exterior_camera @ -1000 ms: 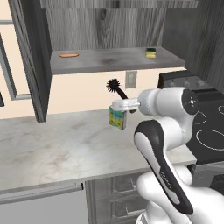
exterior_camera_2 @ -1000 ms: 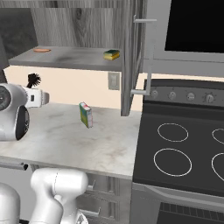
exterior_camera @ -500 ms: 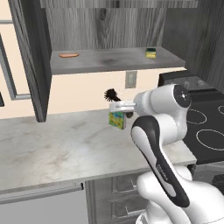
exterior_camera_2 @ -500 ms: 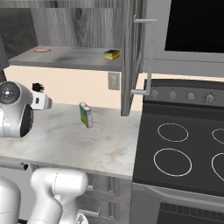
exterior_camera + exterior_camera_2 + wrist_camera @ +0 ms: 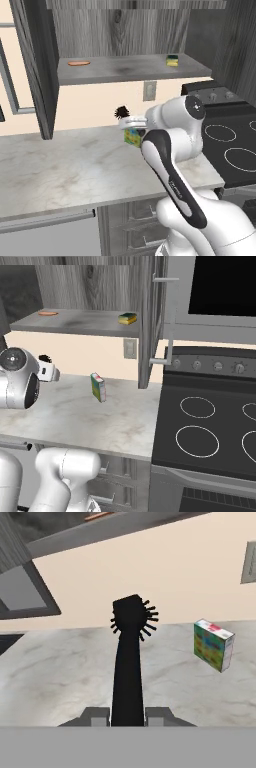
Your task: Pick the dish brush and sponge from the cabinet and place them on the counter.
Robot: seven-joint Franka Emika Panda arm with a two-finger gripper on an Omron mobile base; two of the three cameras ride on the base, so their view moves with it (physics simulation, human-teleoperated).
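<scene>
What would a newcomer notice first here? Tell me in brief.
The black dish brush stands out first, gripped in the robot's hand above the pale counter. Next, a multicoloured box stands on that counter, and the sponge sits on the open cabinet's shelf.

A rendered home kitchen: a marble-patterned counter, a black stovetop with ring burners, a dark wood-grain wall cabinet and drawers below.
</scene>
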